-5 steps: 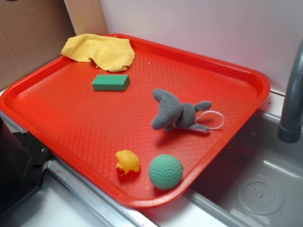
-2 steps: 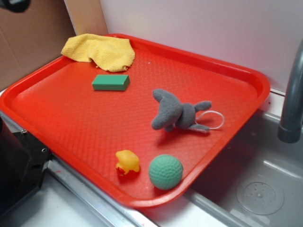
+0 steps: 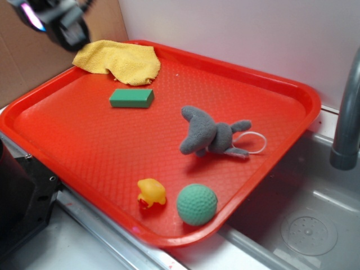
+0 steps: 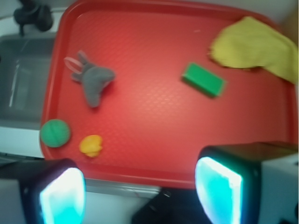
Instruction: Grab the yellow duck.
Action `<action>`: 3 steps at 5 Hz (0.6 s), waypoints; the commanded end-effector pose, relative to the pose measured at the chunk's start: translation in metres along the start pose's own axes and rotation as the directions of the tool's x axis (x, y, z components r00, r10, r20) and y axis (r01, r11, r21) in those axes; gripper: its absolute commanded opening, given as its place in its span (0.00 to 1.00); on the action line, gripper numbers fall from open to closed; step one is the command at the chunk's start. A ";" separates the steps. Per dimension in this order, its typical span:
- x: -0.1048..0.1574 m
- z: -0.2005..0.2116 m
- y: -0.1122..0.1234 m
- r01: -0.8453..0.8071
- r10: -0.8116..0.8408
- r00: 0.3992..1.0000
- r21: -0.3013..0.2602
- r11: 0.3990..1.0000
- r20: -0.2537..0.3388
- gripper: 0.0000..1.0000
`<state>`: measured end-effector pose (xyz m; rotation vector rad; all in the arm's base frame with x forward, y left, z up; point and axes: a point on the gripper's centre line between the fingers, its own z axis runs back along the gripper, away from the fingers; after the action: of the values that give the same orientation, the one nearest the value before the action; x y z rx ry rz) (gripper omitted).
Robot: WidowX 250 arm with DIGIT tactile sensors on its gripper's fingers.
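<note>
Gripper [image 4: 140, 186] sitting spread, empty, high above red plastic tray [image 3: 281, 90] | small glossy yellow rubber duck [image 3: 151, 192] lying just beside dimpled green ball [image 3: 197, 204] | risk: descending fingers nudging ball, duck slipping away

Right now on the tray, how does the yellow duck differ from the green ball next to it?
The yellow duck is yellow with an orange-red beak; the green ball is plain green. The duck looks slightly smaller than the ball. The duck is smooth and glossy with a head and body, while the ball is a dimpled sphere. Both sit close together, not touching, near the same edge of the red tray.
</note>
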<state>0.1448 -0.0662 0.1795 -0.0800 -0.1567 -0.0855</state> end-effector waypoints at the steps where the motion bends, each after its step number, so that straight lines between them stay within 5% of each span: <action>1: -0.013 -0.035 -0.039 0.051 -0.051 0.999 -0.064 0.997 -0.002 1.00; 2: -0.023 -0.055 -0.049 0.099 -0.102 0.994 -0.074 0.992 -0.032 1.00; 3: -0.028 -0.075 -0.051 0.107 -0.108 0.993 -0.023 0.994 -0.049 1.00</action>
<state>0.1229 -0.1174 0.0950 -0.0721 -0.0745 -0.1960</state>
